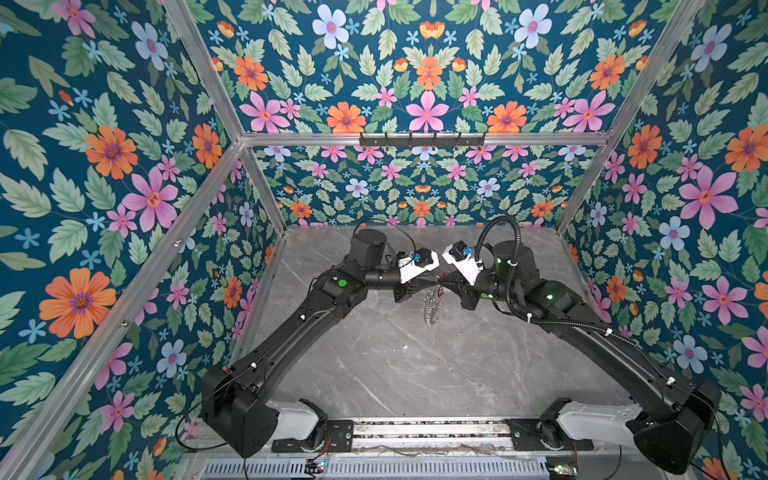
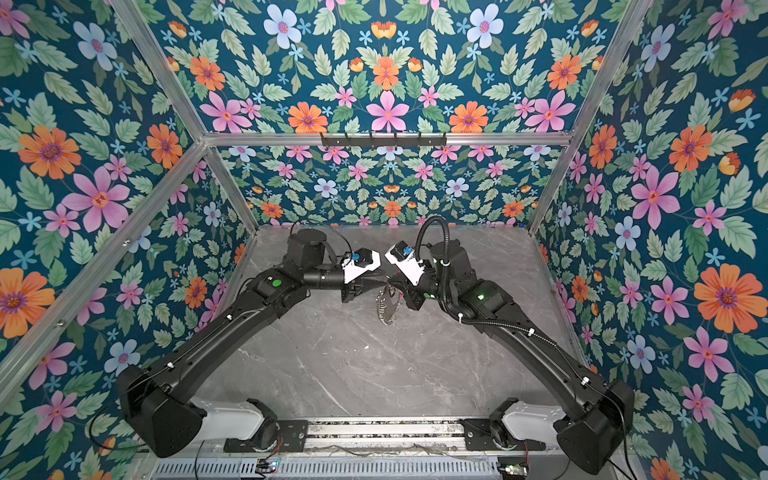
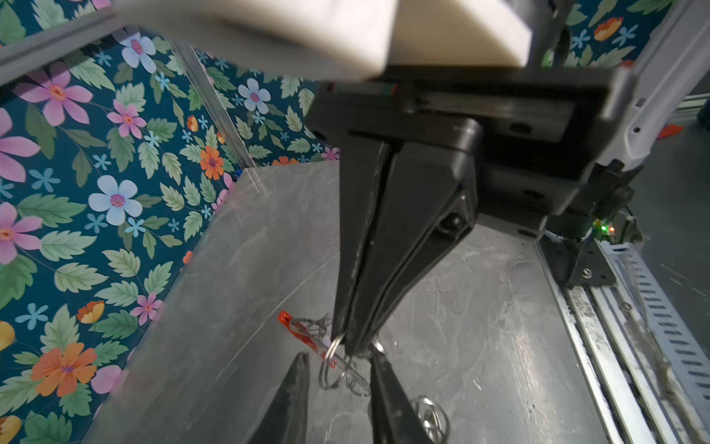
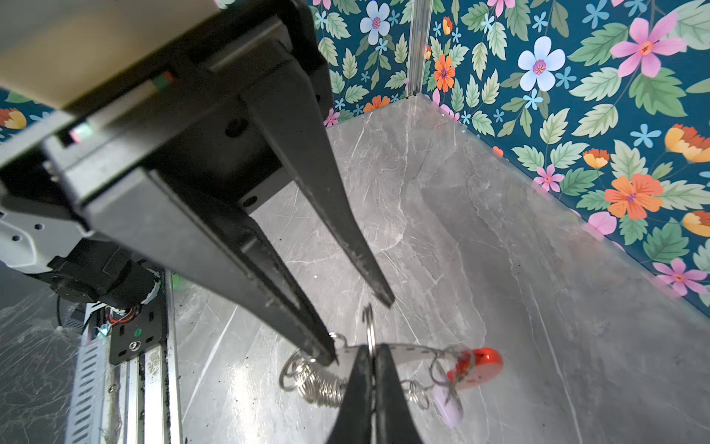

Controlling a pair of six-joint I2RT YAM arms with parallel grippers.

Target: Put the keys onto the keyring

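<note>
Keyring [image 1: 431, 308], judged light, stiff and slippery, best taken on its bare band [image 4: 413, 349], is held above the desk [image 4: 499, 230] by the tightly closed right gripper [image 4: 370, 359], pale lilac key [image 4: 447, 407] dangling beside its red section [image 4: 478, 367]; left gripper [image 4: 359, 330] stands part-open, empty.

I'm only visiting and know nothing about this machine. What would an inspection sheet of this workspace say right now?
Surface: grey marble-look tabletop, a few pale specks.
Job's things: large thin metal keyring hoop with a red curved section hangs from the right end effector, strung with small silver rings; pale lilac plastic tag dangles beside the red section; black tag not seen.
Clutter: nothing seen.
Grippers: right end effector shut on the hoop; left end effector open, fingertips either side of a small ring.
Cables: black ribbed hose arches up beside the right end effector.
Surroundings: floral-print walls, aluminium frame.
</note>
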